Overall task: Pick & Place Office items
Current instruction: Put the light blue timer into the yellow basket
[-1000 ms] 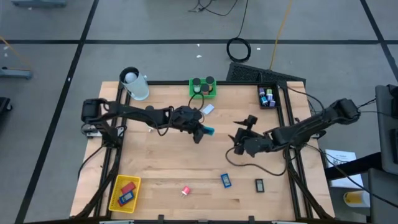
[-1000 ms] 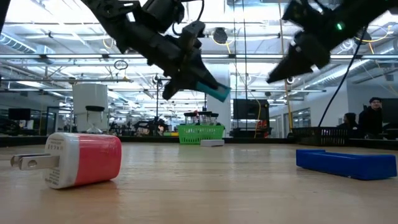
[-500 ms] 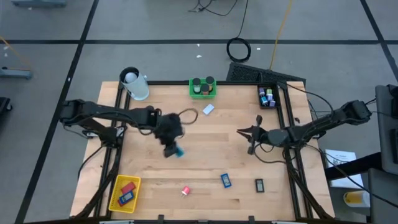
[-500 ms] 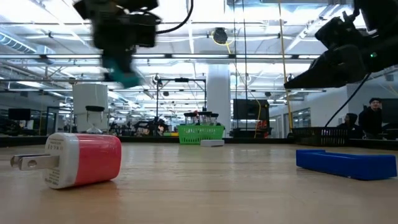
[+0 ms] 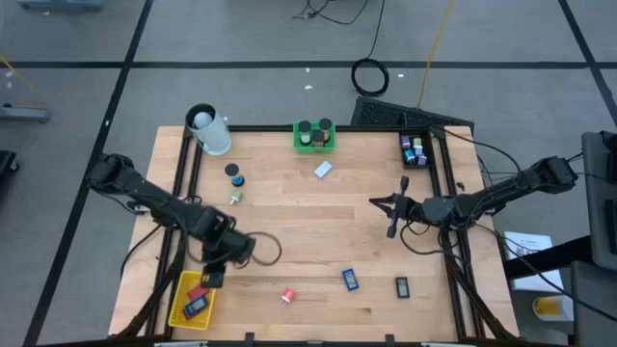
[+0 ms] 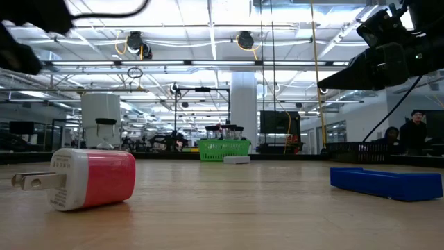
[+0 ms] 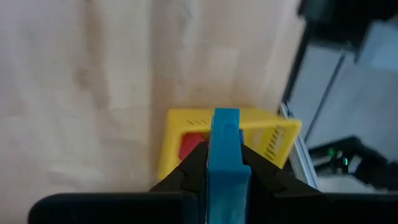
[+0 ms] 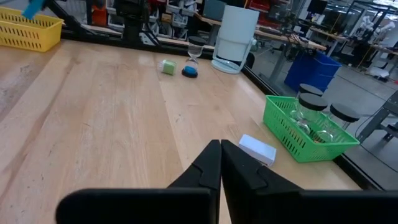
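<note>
Teal block [image 7: 226, 149] sits clamped in my left end effector [image 7: 225, 163], which now hangs over the near-left corner of the counter [image 5: 318, 222], just at the yellow basket [image 7: 273, 134]. A second ago I held this same block up near the counter's middle, close to the green basket [image 5: 314, 136]; since then my left arm has swung back and outward, carrying it across. From the left wrist, the block points straight at the yellow basket, where a red piece [image 7: 189, 146] already lies. From above, a blue piece [image 5: 196, 307] lies there too.

My right end effector [image 5: 390, 209] has also changed: its fingers stood wide a second ago and are now pressed together on nothing, held above the right side of the counter and aimed toward the white block [image 8: 257, 149] beside the green basket. That arm has pulled back toward its own edge.

I judge the transport almost finished: what remains is to lower a little and let go over the yellow basket. Other items wait on the counter: the red-and-white plug [image 5: 287, 295], a blue block [image 5: 350, 280], a dark piece [image 5: 402, 285], and small bits [image 5: 234, 183] near the white cup [image 5: 209, 133].
</note>
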Available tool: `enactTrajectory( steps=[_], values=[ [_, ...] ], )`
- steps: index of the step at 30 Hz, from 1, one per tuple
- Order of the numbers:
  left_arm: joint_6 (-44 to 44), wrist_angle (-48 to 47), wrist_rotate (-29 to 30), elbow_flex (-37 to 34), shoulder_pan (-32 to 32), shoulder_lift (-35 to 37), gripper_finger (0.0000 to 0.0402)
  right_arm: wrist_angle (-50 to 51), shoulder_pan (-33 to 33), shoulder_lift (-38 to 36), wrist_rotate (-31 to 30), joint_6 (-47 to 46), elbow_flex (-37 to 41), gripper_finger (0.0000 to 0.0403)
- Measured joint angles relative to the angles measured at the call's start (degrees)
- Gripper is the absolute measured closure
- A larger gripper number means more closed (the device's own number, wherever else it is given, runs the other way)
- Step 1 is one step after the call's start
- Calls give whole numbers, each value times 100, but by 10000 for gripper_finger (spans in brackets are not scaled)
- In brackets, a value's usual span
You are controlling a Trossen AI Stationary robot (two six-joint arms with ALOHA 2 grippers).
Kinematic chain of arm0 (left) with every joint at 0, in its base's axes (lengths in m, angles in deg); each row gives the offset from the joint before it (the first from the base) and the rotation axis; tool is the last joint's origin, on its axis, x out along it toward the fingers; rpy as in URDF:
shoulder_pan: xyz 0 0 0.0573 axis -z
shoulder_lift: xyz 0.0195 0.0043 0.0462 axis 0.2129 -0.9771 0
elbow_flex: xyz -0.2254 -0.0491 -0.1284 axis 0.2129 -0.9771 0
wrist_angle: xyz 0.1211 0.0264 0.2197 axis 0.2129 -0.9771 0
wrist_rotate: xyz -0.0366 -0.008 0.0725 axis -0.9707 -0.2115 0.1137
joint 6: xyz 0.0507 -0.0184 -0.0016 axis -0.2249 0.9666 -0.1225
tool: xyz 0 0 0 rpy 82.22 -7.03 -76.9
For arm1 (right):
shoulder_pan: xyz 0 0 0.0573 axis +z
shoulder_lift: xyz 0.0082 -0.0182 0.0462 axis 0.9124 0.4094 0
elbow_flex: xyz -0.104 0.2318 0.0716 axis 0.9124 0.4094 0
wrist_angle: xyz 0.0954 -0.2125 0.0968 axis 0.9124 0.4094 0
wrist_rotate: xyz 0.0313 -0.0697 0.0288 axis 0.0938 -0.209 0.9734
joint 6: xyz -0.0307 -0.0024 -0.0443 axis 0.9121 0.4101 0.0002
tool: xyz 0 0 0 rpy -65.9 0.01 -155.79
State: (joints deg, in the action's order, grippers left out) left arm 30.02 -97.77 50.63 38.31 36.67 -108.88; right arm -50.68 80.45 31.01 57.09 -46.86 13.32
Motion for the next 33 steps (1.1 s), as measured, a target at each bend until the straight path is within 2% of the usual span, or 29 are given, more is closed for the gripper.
enactTrajectory(
  steps=[4,10,16,21,26,33],
  values=[
    [228,-41,-184,-84,445,7,343,11,0,-1,0,-4,0,401],
    [502,217,-401,-623,1208,4,343,15,0,0,-2,-11,0,402],
    [819,502,-527,-994,1561,2,342,15,0,0,-2,-11,0,402],
    [684,928,-480,-1005,1821,2,303,15,-2,0,-4,-13,0,401],
    [749,891,-378,-1005,1856,2,263,16,-2,0,-4,-13,0,402],
    [672,520,-347,-854,1840,2,241,15,-4,0,-4,-13,0,402]
  ],
)
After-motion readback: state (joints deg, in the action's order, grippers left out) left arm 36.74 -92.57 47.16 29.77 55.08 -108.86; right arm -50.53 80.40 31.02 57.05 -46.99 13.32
